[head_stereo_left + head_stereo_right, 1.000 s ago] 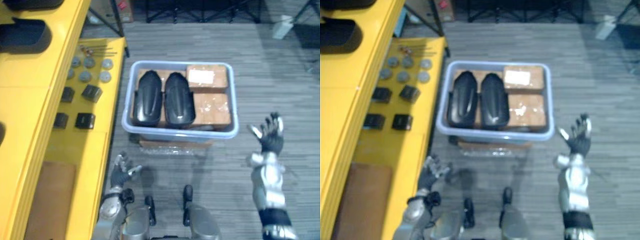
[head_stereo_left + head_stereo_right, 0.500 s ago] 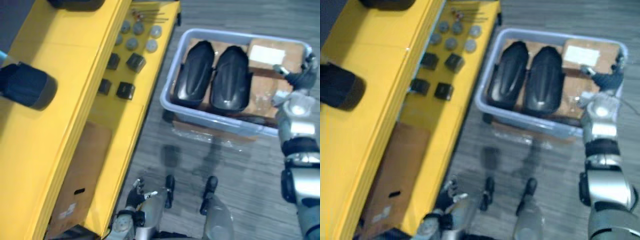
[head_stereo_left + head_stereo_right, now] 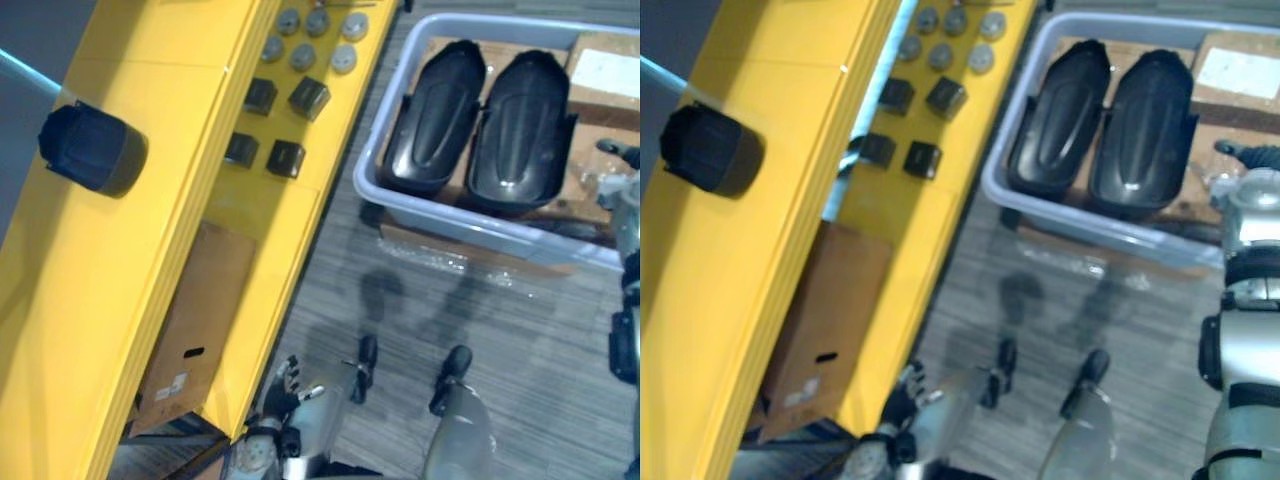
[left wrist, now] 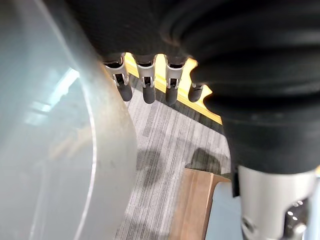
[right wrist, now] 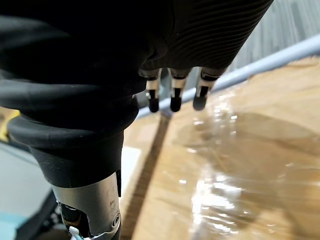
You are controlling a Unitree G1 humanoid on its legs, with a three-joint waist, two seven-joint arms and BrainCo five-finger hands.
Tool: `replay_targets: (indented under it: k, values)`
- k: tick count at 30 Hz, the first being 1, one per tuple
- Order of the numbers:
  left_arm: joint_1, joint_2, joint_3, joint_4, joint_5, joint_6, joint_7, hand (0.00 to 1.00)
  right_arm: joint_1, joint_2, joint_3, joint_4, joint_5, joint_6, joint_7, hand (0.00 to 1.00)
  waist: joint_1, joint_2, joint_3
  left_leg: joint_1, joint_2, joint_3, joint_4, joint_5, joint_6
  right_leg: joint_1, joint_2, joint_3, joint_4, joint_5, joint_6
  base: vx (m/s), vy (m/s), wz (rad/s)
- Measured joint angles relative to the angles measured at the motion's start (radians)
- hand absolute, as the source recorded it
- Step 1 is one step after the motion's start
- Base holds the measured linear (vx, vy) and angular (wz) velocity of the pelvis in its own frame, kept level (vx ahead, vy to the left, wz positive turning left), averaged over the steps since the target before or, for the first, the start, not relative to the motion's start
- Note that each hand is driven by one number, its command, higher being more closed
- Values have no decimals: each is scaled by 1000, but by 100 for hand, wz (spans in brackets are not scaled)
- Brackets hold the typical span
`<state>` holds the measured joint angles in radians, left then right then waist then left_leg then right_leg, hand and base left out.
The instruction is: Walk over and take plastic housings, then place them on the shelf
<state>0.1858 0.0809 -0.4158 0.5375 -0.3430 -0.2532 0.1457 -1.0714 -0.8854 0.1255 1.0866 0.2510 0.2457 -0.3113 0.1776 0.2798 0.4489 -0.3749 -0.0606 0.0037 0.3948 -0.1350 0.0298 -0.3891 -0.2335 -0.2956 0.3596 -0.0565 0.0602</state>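
housings [image 3: 437,115] lie in the bin [image 3: 470,222]; right hand [image 3: 1252,178] hangs slack-fingered above it, left hand [image 3: 280,395] slack.

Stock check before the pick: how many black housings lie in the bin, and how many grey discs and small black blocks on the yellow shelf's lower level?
Black housings in the bin: 2
Grey discs on the yellow shelf: 6
Small black blocks: 4
Total: 12
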Motion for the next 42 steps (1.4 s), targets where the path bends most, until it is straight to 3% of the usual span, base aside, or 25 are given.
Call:
replay_targets:
  k: [4, 8, 13, 16, 20, 22, 26, 34, 38, 42]
  values:
    - [-8, -12, -5, 21, -14, 0, 1, 0, 0, -17, 60, 7, -43, 18, 82, 0, 10, 22, -17, -38, 3, -16, 26, -6, -8, -25, 1, -14, 18, -9, -4, -19, -9, 8]
    - [-17, -6, -26, 25, -9, -9, 4, 0, -6, -48, 75, 13, -57, 13, 35, 0, 31, 28, -21, -62, 9, -24, 43, -10, -15, -40, 4, -26, 27, -14, -10, 4, -4, 5]
    - [-17, -10, -45, 32, -11, -30, 34, 0, -12, -44, -30, 19, -73, 13, -257, 0, 44, 37, -27, -66, 14, -25, 52, -20, -19, -41, 7, -28, 32, -22, -11, 0, 0, 0]
    - [-19, -9, -62, 33, -12, -37, 49, 0, -16, -44, -99, 19, -94, 13, -384, 0, 39, 39, -29, -65, 14, -24, 53, -21, -19, -42, 6, -27, 36, -27, -7, 21, 8, -1]
    - [-19, -7, -63, 33, -13, -38, 50, 0, -54, -48, -122, 17, -107, 0, -472, 0, 27, 39, -29, -57, 16, -24, 53, -23, -22, -44, 6, -22, 53, -34, -5, 18, -9, -2]
    - [-19, -7, -63, 33, -14, -41, 50, 0, -62, -54, -122, 4, -107, -11, -482, 0, 27, 39, -29, -47, 16, -22, 52, -24, -24, -43, 6, -12, 63, -37, -5, 9, -21, -11]
    - [-18, -10, -65, 32, -44, -46, 46, 0, -64, -63, -120, -64, -114, -99, -438, 0, 15, 41, -31, -35, 15, -23, 52, -27, -28, -39, 6, -2, 78, -45, -8, 1, -10, -6]
    - [-19, -13, -66, 33, -44, -45, 35, 0, -64, -54, -26, -102, -105, -233, -205, 0, 9, 42, -31, -9, 17, -24, 32, -27, -30, -29, 4, -5, 84, -64, -13, -4, -1, 0]
    - [-26, -18, -66, 35, -43, -45, 33, 0, -64, -46, 17, -101, -82, -248, -92, 0, 26, 42, -31, -11, 17, -26, 32, -27, -30, -30, 4, -8, 84, -62, -8, 48, -4, 1]
    - [-27, -18, -66, 38, -43, -45, 31, 0, -64, -31, 55, -101, -68, -248, -28, 0, 32, 42, -31, -16, 15, -39, 32, -29, -32, -27, 4, -19, 82, -61, -8, 56, -3, 6]
